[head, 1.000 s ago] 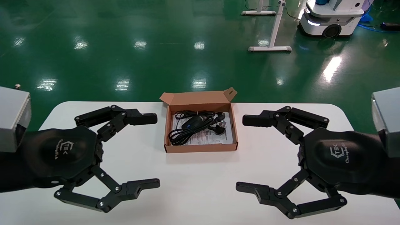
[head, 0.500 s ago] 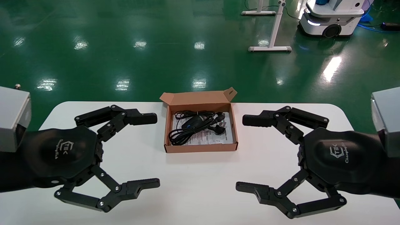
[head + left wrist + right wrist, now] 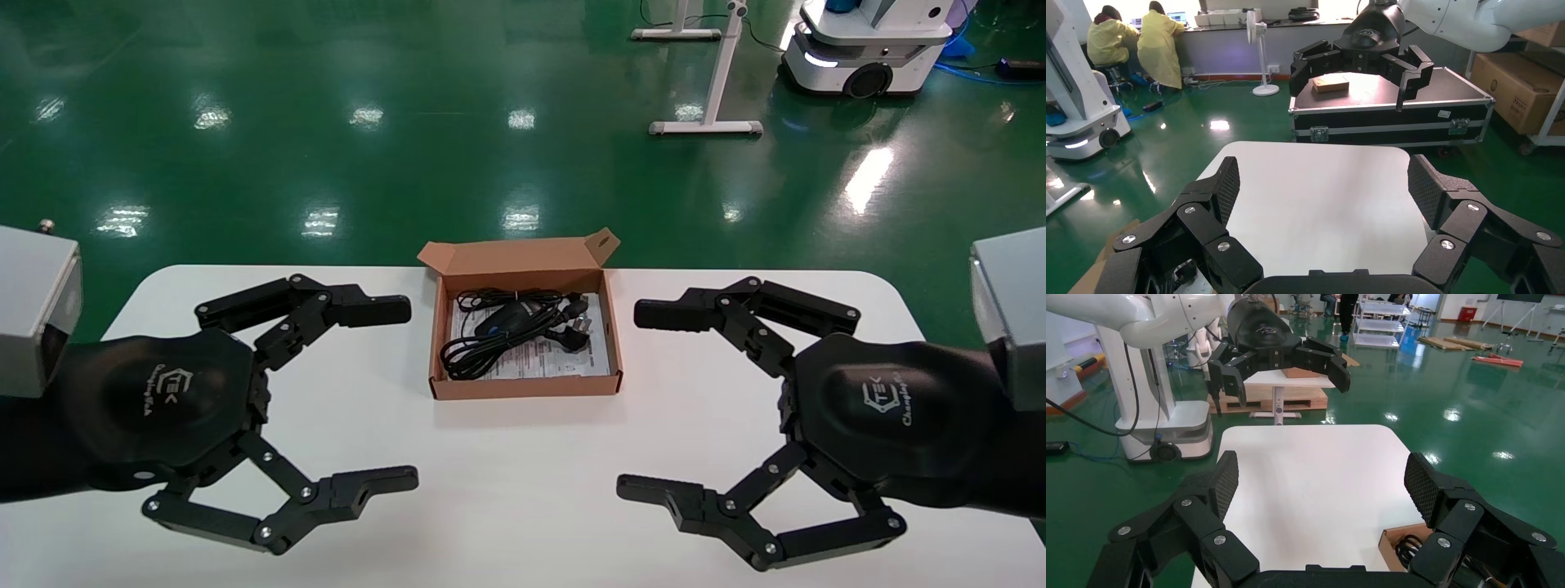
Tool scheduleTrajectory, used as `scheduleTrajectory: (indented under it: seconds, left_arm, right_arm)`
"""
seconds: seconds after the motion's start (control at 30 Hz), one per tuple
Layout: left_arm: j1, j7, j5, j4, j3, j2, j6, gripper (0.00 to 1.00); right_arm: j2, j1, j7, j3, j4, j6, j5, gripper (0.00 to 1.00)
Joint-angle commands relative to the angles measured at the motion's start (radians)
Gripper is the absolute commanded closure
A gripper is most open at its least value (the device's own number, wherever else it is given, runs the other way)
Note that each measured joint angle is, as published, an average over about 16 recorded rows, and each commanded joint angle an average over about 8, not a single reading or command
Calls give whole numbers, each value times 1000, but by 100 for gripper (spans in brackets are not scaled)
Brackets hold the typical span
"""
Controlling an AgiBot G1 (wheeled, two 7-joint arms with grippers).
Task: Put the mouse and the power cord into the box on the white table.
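Note:
The brown cardboard box (image 3: 445,343) sits on the white table (image 3: 523,474) at its far middle, flap lid raised at the back. Inside, on a printed white sheet, lie the black mouse (image 3: 505,317) with a blue wheel and the coiled black power cord (image 3: 474,355) with its plug (image 3: 576,333). My left gripper (image 3: 400,394) hovers left of the box, open and empty. My right gripper (image 3: 641,402) hovers on the other side of the box, open and empty. A corner of the box (image 3: 1401,539) shows in the right wrist view. Each wrist view shows the other arm's gripper far off.
The table's far edge runs just behind the box, with green floor beyond. A white stand (image 3: 707,122) and a white mobile robot base (image 3: 866,49) stand far off at the back right. In the left wrist view a black flight case (image 3: 1389,110) stands beyond the table.

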Motion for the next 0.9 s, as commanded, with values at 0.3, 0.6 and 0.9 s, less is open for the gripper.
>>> scheduleTrajectory:
  seconds: [0.3, 0.6, 0.9]
  left_arm:
    - [0, 0, 0, 0, 0, 0, 0, 0]
    - [0, 0, 0, 0, 0, 0, 0, 0]
    - [0, 0, 0, 0, 0, 0, 0, 0]
  right_arm:
    - [0, 0, 0, 0, 0, 0, 0, 0]
    - [0, 0, 0, 0, 0, 0, 0, 0]
    - [0, 0, 0, 0, 0, 0, 0, 0]
